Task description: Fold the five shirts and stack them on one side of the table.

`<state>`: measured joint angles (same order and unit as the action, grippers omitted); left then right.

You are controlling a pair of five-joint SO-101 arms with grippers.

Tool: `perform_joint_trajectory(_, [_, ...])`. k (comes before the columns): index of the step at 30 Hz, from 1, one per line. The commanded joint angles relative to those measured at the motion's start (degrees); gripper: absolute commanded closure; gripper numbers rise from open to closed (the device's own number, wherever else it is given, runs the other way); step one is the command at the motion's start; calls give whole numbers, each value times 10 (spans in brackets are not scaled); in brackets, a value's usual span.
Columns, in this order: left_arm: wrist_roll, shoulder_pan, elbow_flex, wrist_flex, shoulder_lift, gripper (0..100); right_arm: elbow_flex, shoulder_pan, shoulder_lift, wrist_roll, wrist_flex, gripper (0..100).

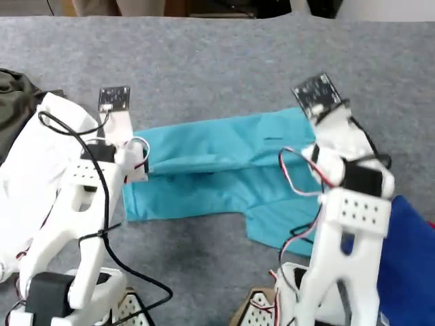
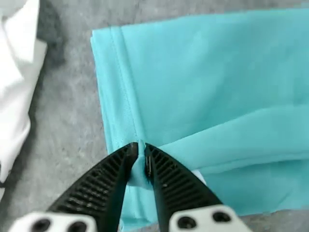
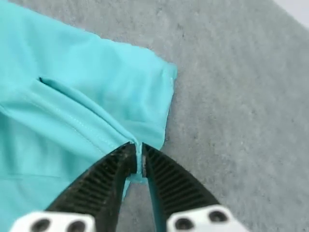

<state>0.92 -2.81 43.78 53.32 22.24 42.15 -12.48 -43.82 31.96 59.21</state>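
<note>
A turquoise shirt (image 1: 224, 166) lies partly folded across the middle of the grey table (image 1: 224, 61). My left gripper (image 2: 141, 153) is shut on a fold of the turquoise shirt (image 2: 207, 92) near its left hem, by the arm at the left (image 1: 102, 170). At the shirt's right end my right gripper (image 3: 138, 157) is shut on an edge of the turquoise shirt (image 3: 72, 96), under the arm at the right (image 1: 340, 176). A sleeve (image 1: 279, 227) sticks out toward the front.
A white shirt (image 1: 30, 170) lies at the table's left, also the white shirt (image 2: 17, 77) beside the turquoise one. A dark olive garment (image 1: 17, 92) sits at the far left. A blue shirt (image 1: 408, 265) lies at the front right.
</note>
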Motion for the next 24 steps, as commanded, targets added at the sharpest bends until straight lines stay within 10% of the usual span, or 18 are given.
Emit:
perform_joint_trajectory(1, [-1, 14, 17, -7, 22, 981, 45, -20, -83, 15, 5, 993])
perform_joint_trajectory(24, [-33, 11, 55, 4, 62, 981, 251, -110, -382, 97, 135, 993])
